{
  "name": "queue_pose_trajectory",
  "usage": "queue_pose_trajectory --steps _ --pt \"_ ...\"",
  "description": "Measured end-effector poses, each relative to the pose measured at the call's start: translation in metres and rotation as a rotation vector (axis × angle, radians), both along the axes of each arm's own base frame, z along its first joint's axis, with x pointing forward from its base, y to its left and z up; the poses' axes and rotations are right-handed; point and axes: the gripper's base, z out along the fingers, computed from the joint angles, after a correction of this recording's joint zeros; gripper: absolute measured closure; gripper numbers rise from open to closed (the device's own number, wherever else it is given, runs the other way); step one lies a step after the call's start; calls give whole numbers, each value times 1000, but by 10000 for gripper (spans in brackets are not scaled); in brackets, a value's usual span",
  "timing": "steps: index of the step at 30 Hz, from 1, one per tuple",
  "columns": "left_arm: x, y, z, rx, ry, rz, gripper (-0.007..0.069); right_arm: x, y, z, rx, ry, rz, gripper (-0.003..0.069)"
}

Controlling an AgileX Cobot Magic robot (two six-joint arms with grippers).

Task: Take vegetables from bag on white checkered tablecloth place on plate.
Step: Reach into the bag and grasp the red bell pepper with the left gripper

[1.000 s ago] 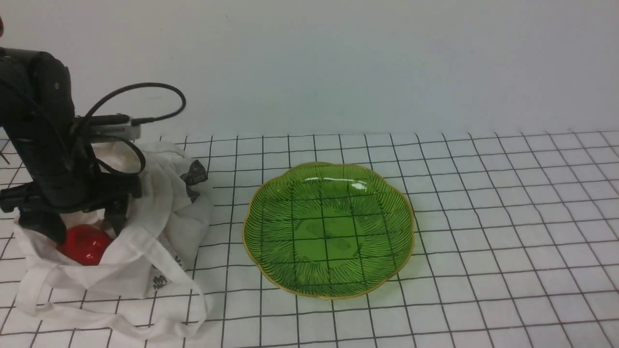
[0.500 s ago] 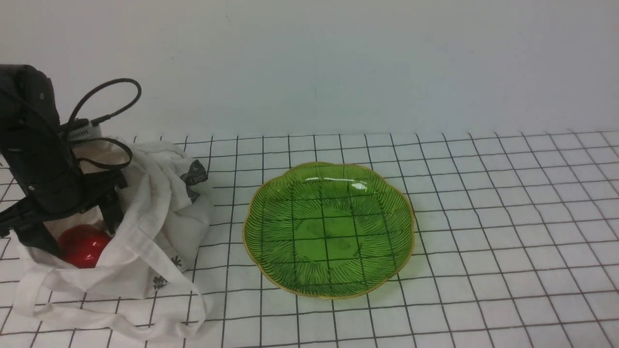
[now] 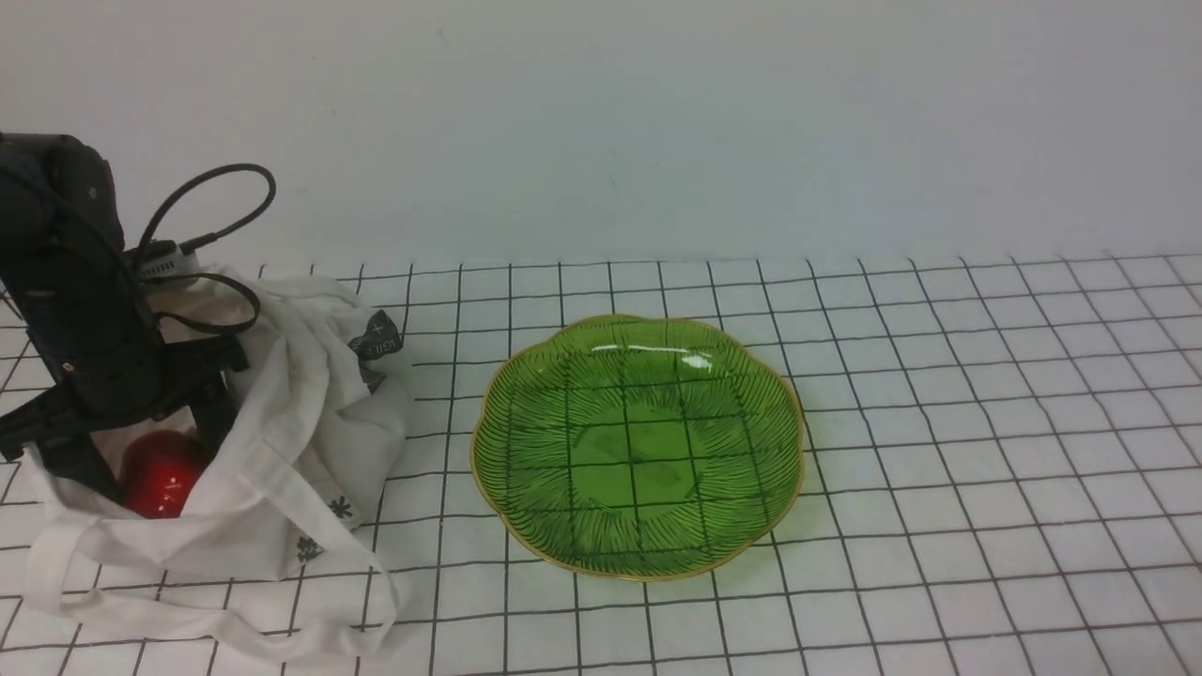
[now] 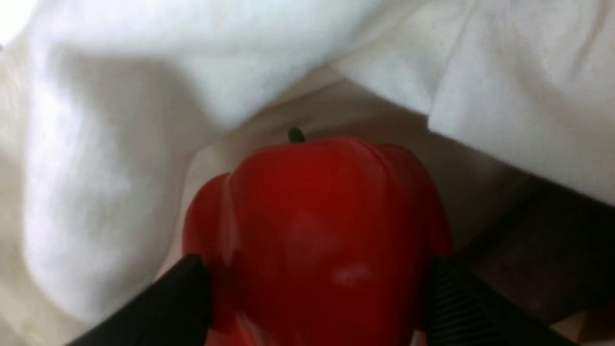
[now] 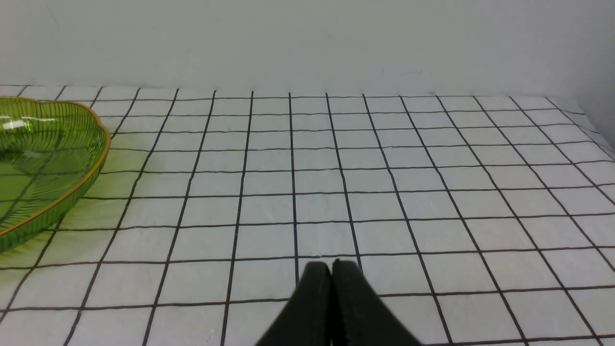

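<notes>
The red bell pepper, one of the vegetables, lies inside the open off-white bag at the left of the white checkered tablecloth. My left gripper reaches down into the bag. Its two black fingers press against opposite sides of the pepper. The pepper's small green stem points away from the wrist camera. The green plate with a gold rim sits bare in the middle. My right gripper hovers shut over bare cloth to the right of the plate.
The bag's long strap handles trail on the cloth toward the front edge. A black cable loops above the left wrist. A plain pale wall stands behind the table.
The left arm has shifted left and sunk deeper into the bag. Its fingers have drawn in on the pepper. The bag's front cloth now covers more of the pepper.
</notes>
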Motion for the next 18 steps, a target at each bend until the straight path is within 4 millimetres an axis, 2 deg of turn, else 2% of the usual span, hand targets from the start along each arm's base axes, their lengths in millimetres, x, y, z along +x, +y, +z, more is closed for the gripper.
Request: queue_pose_trajectory --steps 5,9,10,11,12,15,17,18 --pt "1 0 1 6 -2 -60 115 0 0 0 0 0 0 675" --pt "2 2 9 31 -35 -106 125 0 0 0 0 0 0 675" --pt "3 3 14 46 -54 -125 175 0 0 0 0 0 0 675" --pt "3 3 18 56 -70 -136 256 0 0 0 0 0 0 675" --pt "2 4 20 60 -76 -141 288 0 0 0 0 0 0 675" --pt "-3 3 46 84 -143 -168 529 0 0 0 0 0 0 675" --pt "-8 1 65 94 -195 -176 598 0 0 0 0 0 0 675" --pt "-10 1 70 96 -208 -179 608 0 0 0 0 0 0 675"
